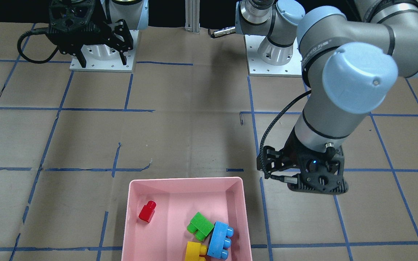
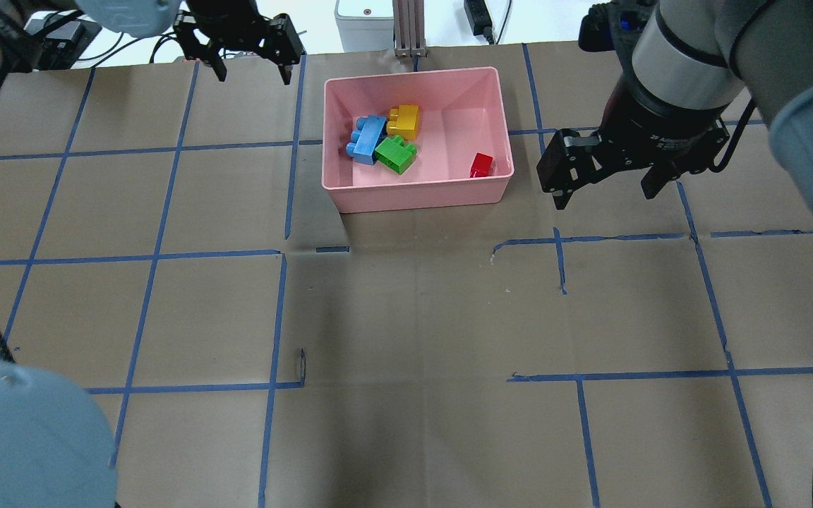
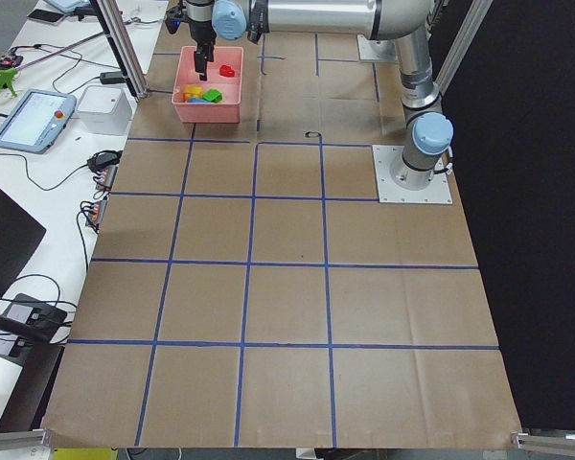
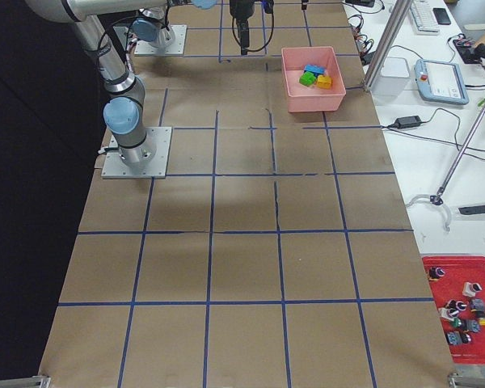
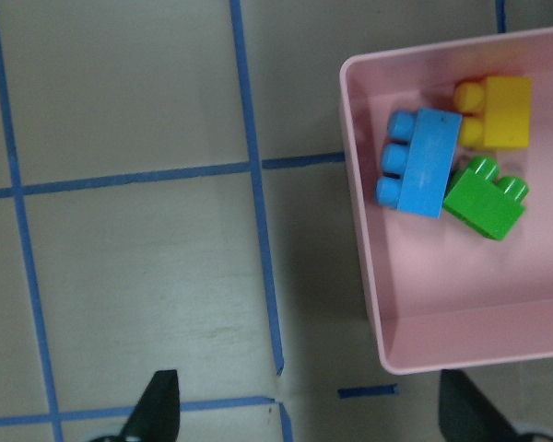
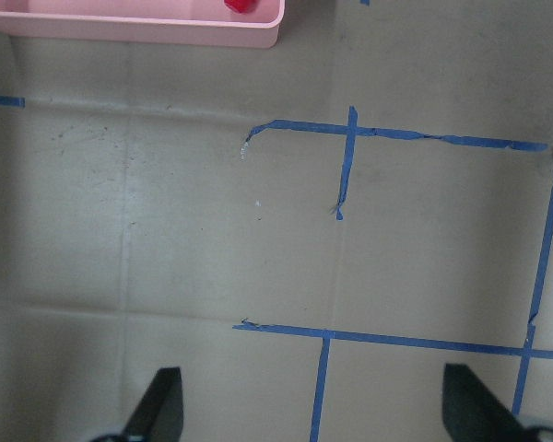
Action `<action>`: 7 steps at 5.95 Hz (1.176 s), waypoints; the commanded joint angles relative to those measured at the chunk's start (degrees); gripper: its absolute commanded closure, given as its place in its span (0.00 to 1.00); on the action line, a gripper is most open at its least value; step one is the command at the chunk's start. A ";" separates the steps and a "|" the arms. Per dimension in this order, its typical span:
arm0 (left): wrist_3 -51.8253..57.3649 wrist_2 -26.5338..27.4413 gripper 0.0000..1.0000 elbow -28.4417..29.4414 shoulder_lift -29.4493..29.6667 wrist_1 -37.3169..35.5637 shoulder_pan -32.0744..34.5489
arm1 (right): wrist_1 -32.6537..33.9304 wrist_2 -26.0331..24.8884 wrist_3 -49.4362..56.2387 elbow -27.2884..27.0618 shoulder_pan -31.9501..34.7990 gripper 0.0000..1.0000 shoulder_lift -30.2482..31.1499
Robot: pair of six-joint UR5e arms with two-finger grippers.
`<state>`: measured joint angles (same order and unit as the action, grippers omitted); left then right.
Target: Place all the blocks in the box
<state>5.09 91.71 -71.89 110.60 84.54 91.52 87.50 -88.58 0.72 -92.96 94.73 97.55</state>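
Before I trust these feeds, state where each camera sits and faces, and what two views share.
Overhead: behind the robot, looking forward over the box; left gripper and right gripper show.
Front-facing: across the table, facing the robot; both base plates show.
Exterior left: table's left end, looking along it; left arm nearer.
Exterior right: opposite end; right arm nearer.
Left wrist: straight down at the box's corner; fingertips show.
Right wrist: down at taped table; fingertips show.
Shared: both wrist views catch the box's rim.
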 commanded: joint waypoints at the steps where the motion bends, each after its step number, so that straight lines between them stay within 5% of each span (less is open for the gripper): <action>1: 3.26 -0.22 0.01 -14.69 -12.98 0.29 -3.00 | -0.48 -0.10 0.07 1.63 -0.51 0.00 -0.34; 3: 2.91 -0.31 0.01 -17.84 -17.78 0.28 -3.11 | -0.40 -0.01 0.07 1.73 -0.51 0.00 -0.43; 7: 2.82 -0.31 0.01 -17.75 -18.32 0.72 -2.84 | -0.49 -0.01 0.07 1.38 -0.51 0.00 -0.43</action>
<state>7.97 91.41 -89.66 92.26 85.24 88.68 87.02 -88.59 0.79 -91.51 94.23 97.11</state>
